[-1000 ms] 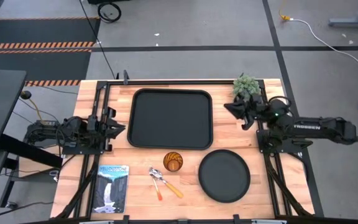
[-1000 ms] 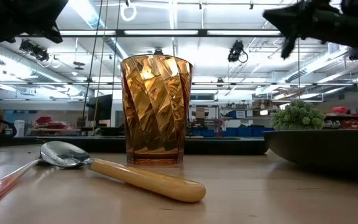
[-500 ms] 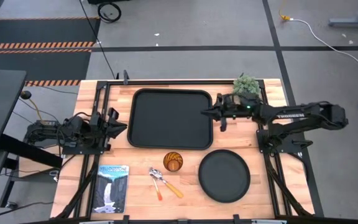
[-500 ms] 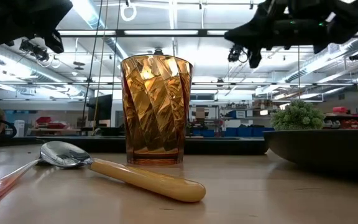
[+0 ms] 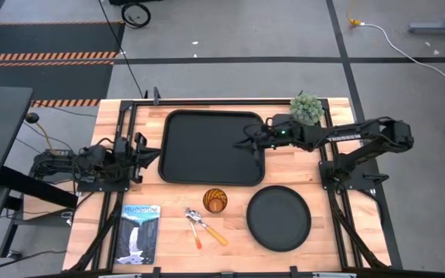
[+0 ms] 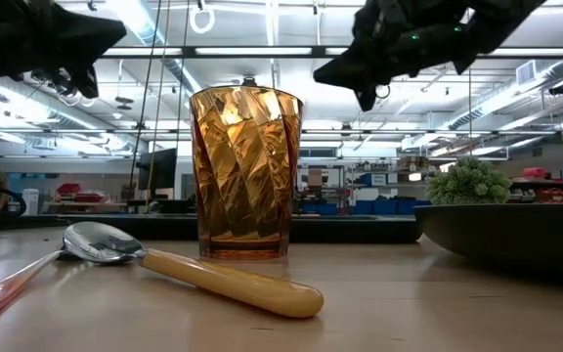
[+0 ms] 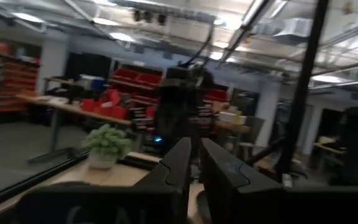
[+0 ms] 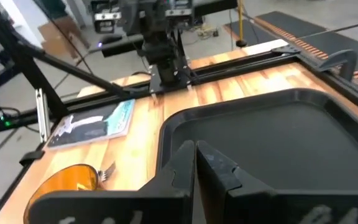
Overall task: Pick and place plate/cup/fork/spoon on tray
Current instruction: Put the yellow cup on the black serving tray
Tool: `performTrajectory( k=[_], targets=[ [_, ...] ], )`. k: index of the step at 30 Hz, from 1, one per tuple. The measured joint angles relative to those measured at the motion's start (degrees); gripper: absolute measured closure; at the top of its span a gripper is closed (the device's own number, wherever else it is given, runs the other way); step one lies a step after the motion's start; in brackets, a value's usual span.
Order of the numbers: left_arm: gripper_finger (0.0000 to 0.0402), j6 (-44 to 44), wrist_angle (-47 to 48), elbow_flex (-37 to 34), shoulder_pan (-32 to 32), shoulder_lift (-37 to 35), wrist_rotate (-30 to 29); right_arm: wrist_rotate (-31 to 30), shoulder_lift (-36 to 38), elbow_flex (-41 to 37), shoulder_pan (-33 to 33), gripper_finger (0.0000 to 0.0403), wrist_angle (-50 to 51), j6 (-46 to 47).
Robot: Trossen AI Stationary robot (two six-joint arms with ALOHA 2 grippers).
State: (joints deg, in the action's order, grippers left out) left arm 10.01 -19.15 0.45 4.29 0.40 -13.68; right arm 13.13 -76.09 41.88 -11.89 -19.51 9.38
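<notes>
The black rectangular tray (image 5: 211,147) lies at the table's middle, toward the far side. The round black plate (image 5: 278,218) lies flat near the front right. The amber cup (image 5: 215,200) stands upright between them and fills the low view (image 6: 247,171). The spoon (image 5: 216,233) and the fork (image 5: 196,235) lie on the wood just in front of the cup, bowl and tines crossing. My right gripper (image 5: 243,144) is shut and empty above the tray's right part. My left gripper (image 5: 154,154) is slightly open and empty beside the tray's left edge.
A small potted plant (image 5: 306,108) stands at the far right corner, behind my right arm. A booklet with a waterfall picture (image 5: 140,232) lies at the near left. Black frame rails run along the table's left and right sides.
My right gripper has gone toward the table's left edge, from beside the plant out over the tray's right part, its arm stretching out. Its fingers stay shut. The tableware has not moved.
</notes>
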Motion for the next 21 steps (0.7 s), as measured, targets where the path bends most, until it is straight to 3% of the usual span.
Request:
performTrajectory(
  k=[10,16,21],
  targets=[
    [0.0358,2.9,4.2,0.0,0.0,0.0,-1.7,-7.4,-7.7,10.8,4.7,0.0337,11.9,-4.2],
    [0.0358,4.9,12.3,0.0,0.0,0.0,-1.6,-8.4,-13.5,19.9,6.7,0.0298,23.8,-4.8],
    [0.0358,10.1,14.9,0.0,0.1,0.0,-1.4,-9.0,-17.7,25.0,9.2,0.0289,28.1,-6.1]
  ],
)
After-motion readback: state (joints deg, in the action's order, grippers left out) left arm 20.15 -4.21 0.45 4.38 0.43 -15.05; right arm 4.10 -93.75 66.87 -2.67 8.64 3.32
